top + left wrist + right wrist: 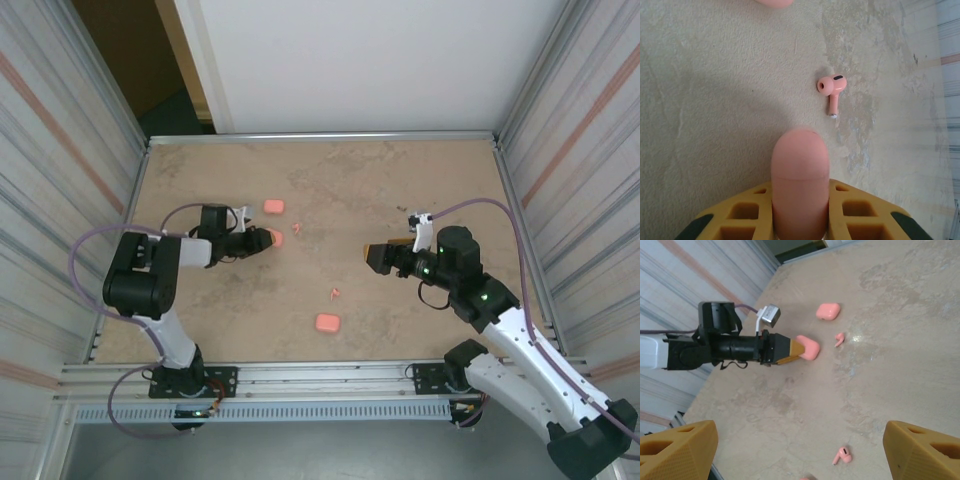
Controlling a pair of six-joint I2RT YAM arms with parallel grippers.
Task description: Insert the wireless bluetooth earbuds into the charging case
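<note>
Left jaws clamp case, earbud near

Far case cut by top edge; held case base hidden.

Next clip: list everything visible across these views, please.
Charging cases: 3, pink; one loose at far left-centre, one held, one near the front edge.
Earbuds: 2 visible, pink; one just right of the held case, one mid-table.
Table: 1, tan, mottled.
Left claw: 1, yellow fingers, shut on a charging case.
Right claw: 1, yellow fingers, open and empty, right of centre.
</note>
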